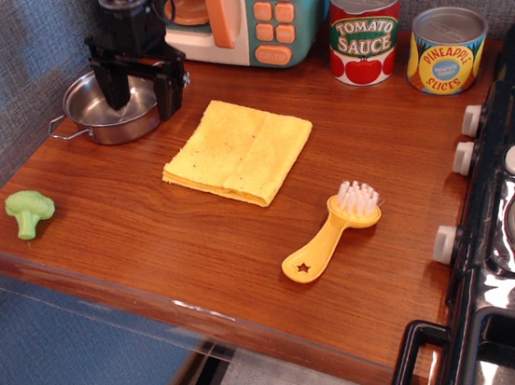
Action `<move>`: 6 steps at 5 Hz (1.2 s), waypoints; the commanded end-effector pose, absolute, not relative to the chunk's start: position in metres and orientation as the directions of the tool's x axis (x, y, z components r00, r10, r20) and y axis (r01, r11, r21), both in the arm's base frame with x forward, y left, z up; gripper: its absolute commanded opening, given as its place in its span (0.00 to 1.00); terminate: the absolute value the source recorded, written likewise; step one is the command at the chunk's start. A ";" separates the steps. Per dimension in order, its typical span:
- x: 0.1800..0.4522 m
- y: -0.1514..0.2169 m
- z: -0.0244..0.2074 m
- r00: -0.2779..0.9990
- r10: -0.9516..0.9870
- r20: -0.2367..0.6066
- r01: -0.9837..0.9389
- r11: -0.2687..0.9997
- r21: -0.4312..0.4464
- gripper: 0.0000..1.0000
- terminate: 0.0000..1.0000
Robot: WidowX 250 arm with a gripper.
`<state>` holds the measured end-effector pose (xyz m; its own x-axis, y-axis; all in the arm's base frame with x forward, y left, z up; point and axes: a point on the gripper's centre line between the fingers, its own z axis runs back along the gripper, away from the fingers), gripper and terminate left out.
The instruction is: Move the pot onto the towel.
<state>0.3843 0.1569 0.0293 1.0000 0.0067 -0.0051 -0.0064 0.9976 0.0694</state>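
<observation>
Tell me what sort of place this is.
Probably a toy play kitchen: a wooden counter beside a black stove with knobs, a pastel toy microwave, and tomato sauce and pineapple cans.

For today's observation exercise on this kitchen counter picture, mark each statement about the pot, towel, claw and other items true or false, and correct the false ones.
1. The pot sits on the towel. False: it stands on the bare counter, apart from the towel, at the back left.
2. The claw is open, one finger inside the pot and one outside its rim. True.
3. The brush lies on the towel. False: it lies on the wood, nearer the stove.
4. The broccoli sits near the counter's left front edge. True.
5. Two labelled cans stand at the back. True: tomato sauce and pineapple slices.
</observation>
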 end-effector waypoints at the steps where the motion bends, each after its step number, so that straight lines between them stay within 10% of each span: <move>1: 0.392 0.159 0.039 1.000 0.005 0.025 -0.007 0.996 0.094 0.00 0.00; 4: 0.389 0.160 0.061 0.992 0.022 0.125 -0.029 0.998 0.058 0.00 0.00; 6: 0.385 0.127 0.116 0.988 -0.008 0.156 -0.003 0.997 0.074 0.00 0.00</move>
